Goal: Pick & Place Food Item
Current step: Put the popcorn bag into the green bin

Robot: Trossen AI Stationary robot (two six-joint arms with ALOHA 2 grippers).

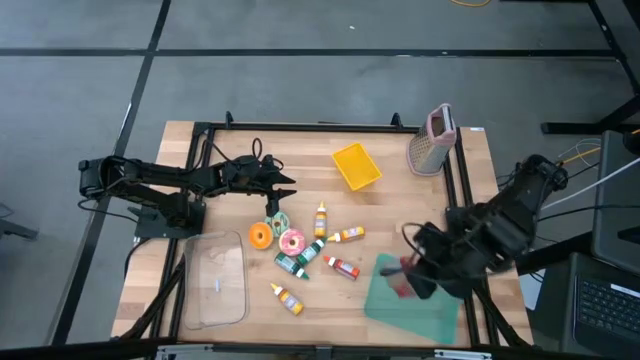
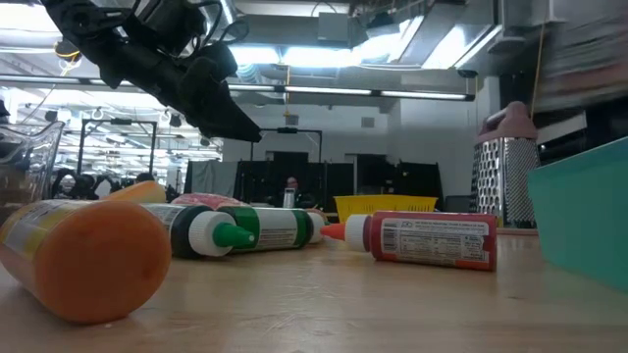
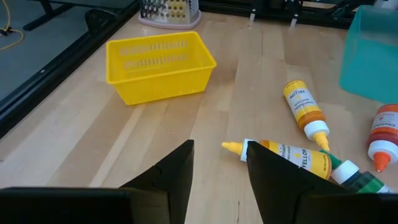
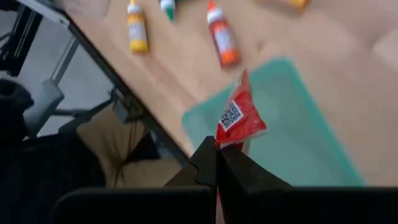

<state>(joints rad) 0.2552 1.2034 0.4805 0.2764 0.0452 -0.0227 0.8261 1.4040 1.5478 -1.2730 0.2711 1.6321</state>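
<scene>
Wooden table (image 1: 390,215) under the overhead cam, dark floor around it. Landmark: teal tray (image 1: 425,305), at the table's near-right corner.

Clear plastic bin (image 1: 215,280) sits far across the table from the tray, near-left. Yellow basket (image 1: 357,165) and metal grater (image 1: 432,142) are toward the far edge, grater roughly straight back from the tray.

Right gripper (image 4: 217,163) hangs over the tray, fingers clamped flat on a red food packet (image 4: 239,118), QR label visible; packet is above the tray surface, contact with it unclear.

Left gripper (image 3: 219,163) is well left of the tray, raised, beyond the bottle cluster. Jaws partly apart, nothing between them; a yellow bottle (image 3: 283,154) lies just past its fingertips.

Between tray and bin: sauce bottles scattered, red bottle (image 1: 343,267) closest to the tray, then pink donut (image 1: 292,241) and orange (image 1: 260,236) donut.
</scene>
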